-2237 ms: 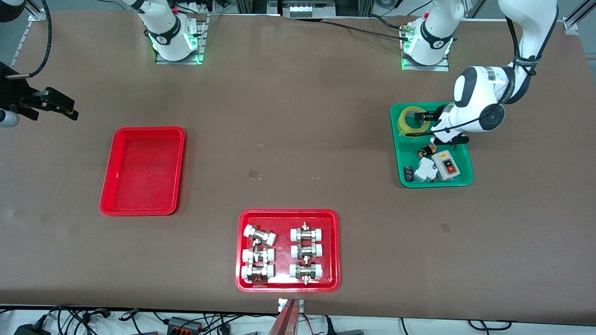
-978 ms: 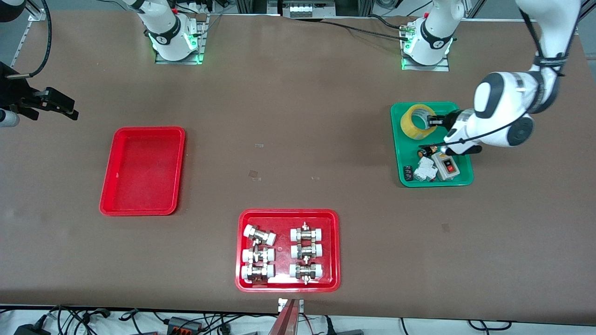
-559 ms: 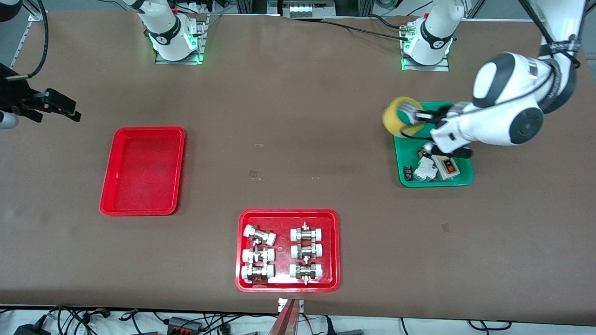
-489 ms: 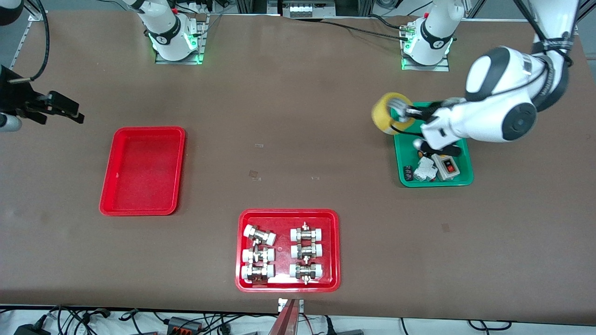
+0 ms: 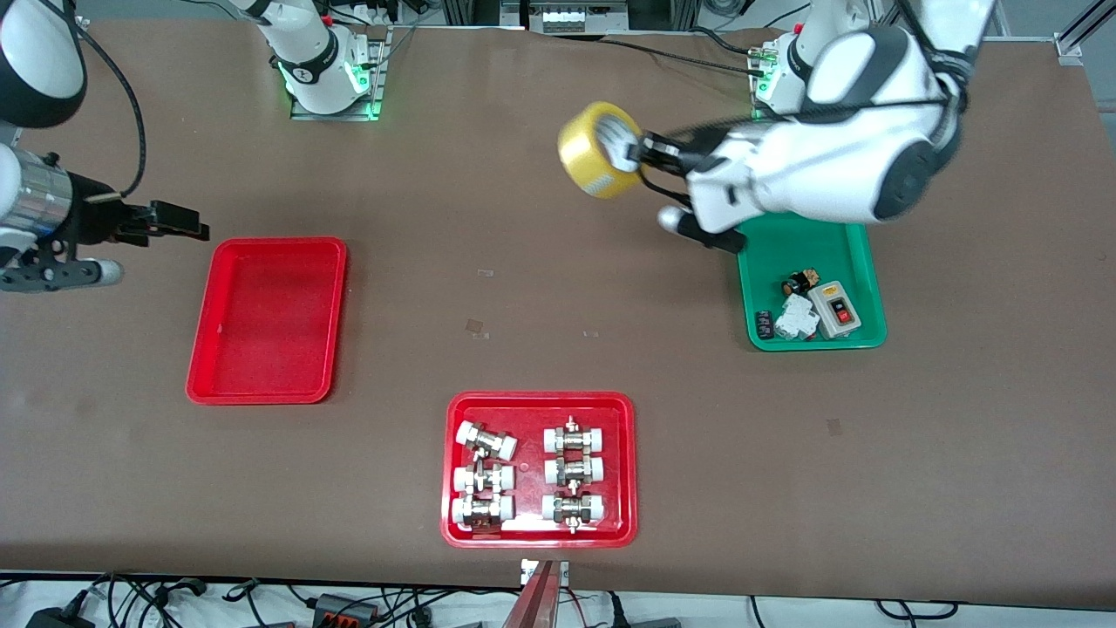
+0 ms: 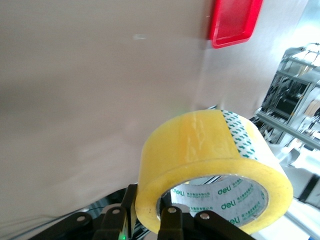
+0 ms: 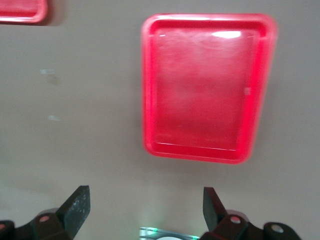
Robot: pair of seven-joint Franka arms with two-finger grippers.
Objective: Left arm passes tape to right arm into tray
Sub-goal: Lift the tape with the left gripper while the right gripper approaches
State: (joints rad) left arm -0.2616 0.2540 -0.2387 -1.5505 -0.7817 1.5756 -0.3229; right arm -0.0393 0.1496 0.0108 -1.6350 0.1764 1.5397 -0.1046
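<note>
Tape: you see the tape [image 5: 598, 149] in the upper middle of the front view, lifted clear of the desk [image 5: 523, 279] and tipped so its white core faces the left arm. In the left wrist view the tape [image 6: 212, 170] fills the lower half of the frame, its core printed with green lettering.

Left gripper: the left gripper [image 5: 635, 153] hangs over bare desk between the two arm bases. Its fingers [image 6: 170, 222] are closed on the wall of the roll, one inside the core and one on the outer face.

Right gripper: the right gripper [image 5: 179, 224] sits at the left edge of the front view, over the desk just beside the tray's upper corner. In the right wrist view its fingers [image 7: 75, 205] stand wide apart and hold nothing.

Tray: the tray [image 5: 268, 320] lies flat in the left part of the front view with nothing in it. The right wrist view shows the tray [image 7: 207, 87] in the upper middle of its frame.

Green tray: the green tray [image 5: 811, 283] sits at the right of the front view, partly under the left arm, with small electrical parts at its lower end.

Fittings tray: the second red tray [image 5: 539, 468] lies at lower centre of the front view, holding rows of white-capped metal fittings [image 5: 484, 443].
</note>
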